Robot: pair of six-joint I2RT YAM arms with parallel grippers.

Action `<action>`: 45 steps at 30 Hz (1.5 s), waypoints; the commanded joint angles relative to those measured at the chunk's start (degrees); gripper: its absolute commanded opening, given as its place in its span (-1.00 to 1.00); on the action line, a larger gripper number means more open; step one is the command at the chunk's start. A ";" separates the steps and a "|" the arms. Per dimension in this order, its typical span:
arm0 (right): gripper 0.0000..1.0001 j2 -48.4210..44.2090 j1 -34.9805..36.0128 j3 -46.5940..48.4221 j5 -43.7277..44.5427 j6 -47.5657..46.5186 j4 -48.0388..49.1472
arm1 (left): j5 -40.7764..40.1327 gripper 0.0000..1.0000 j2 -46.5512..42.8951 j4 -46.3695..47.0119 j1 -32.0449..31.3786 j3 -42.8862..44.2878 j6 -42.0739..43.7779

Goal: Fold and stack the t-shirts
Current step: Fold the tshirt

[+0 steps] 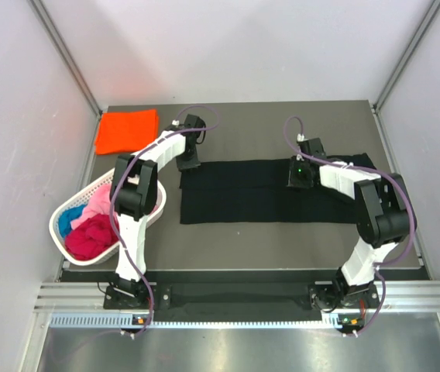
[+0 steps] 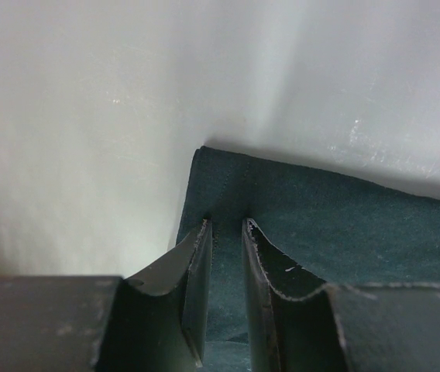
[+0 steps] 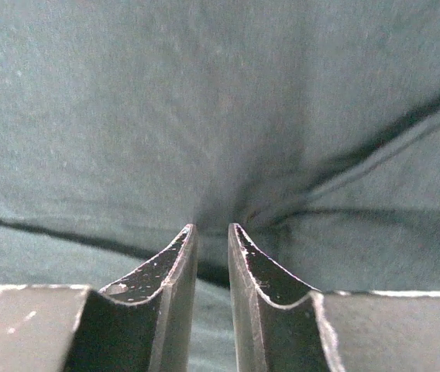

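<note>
The black t-shirt point(image 1: 251, 194) lies on the table as a long flat rectangle. My left gripper point(image 1: 187, 164) is at its far left corner, and in the left wrist view the jaws point(image 2: 226, 225) stand narrow with the cloth's corner point(image 2: 344, 225) just beyond them. My right gripper point(image 1: 298, 180) sits on the shirt, in from its far edge and toward the right. In the right wrist view its jaws point(image 3: 212, 229) stand slightly open over the cloth point(image 3: 204, 101), with creases running into the fingertips. A folded orange t-shirt point(image 1: 127, 130) lies at the far left corner of the table.
A white lattice basket point(image 1: 57, 221) stands at the near left beside the left arm. It holds pink point(image 1: 96, 203), blue point(image 1: 69, 221) and magenta point(image 1: 92, 236) t-shirts in a heap. White walls close in the table on both sides and the back.
</note>
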 commanded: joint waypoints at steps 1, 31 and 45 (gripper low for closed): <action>-0.47 -4.35 1.05 2.26 0.74 1.27 -2.51 | -2.51 -0.46 2.41 -2.35 0.57 1.54 -1.19; -0.37 -1.11 -16.00 9.49 -0.58 -6.37 -13.33 | 25.18 -0.34 -12.09 9.24 -6.81 -10.32 -1.99; -0.45 -4.88 -15.56 2.45 2.32 -9.36 -12.53 | 21.92 -0.35 -10.25 8.72 -6.81 -10.76 -2.95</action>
